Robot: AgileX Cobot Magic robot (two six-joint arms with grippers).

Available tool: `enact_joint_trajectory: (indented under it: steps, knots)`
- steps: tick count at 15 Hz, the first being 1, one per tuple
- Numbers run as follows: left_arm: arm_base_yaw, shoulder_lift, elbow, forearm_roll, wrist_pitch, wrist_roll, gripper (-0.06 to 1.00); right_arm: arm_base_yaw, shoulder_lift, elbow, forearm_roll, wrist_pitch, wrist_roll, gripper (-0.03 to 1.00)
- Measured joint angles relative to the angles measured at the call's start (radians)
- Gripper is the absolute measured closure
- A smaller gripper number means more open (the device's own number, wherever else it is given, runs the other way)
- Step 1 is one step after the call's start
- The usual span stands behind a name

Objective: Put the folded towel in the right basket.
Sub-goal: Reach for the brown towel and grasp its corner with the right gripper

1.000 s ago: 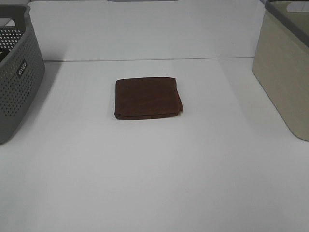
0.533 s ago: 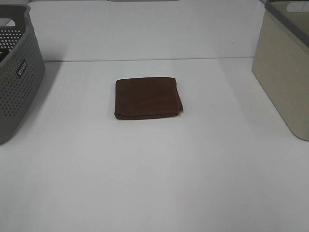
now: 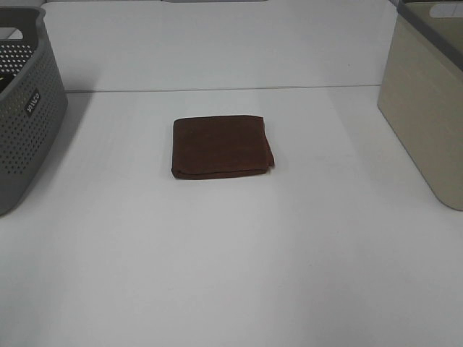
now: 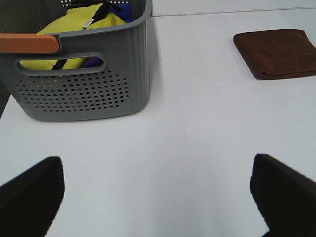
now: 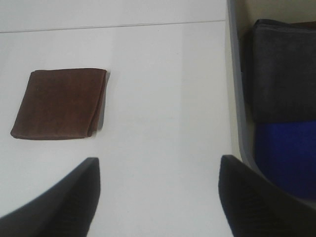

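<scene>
A folded brown towel (image 3: 221,147) lies flat in the middle of the white table. It also shows in the left wrist view (image 4: 276,52) and the right wrist view (image 5: 60,103). The beige right basket (image 3: 428,101) stands at the table's right edge; the right wrist view shows its rim (image 5: 236,94). Neither arm appears in the exterior view. My left gripper (image 4: 158,197) is open and empty, far from the towel. My right gripper (image 5: 158,195) is open and empty, between the towel and the right basket.
A grey perforated basket (image 3: 25,108) stands at the left edge; the left wrist view shows it (image 4: 84,84) holding yellow and blue cloth (image 4: 79,24). The right basket holds a dark grey towel (image 5: 284,69) and a blue towel (image 5: 286,153).
</scene>
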Motion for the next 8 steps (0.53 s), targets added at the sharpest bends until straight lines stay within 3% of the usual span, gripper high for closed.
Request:
enact_joint_trajectory:
  steps: [5,8]
  knots:
    - [0.000,0.000,0.000,0.000,0.000,0.000,-0.03,0.017,0.439,-0.453,0.035,0.176,-0.013,0.30]
    - [0.000,0.000,0.000,0.000,0.000,0.000,-0.03,0.123,0.647,-0.655,0.031,0.225,-0.010,0.30]
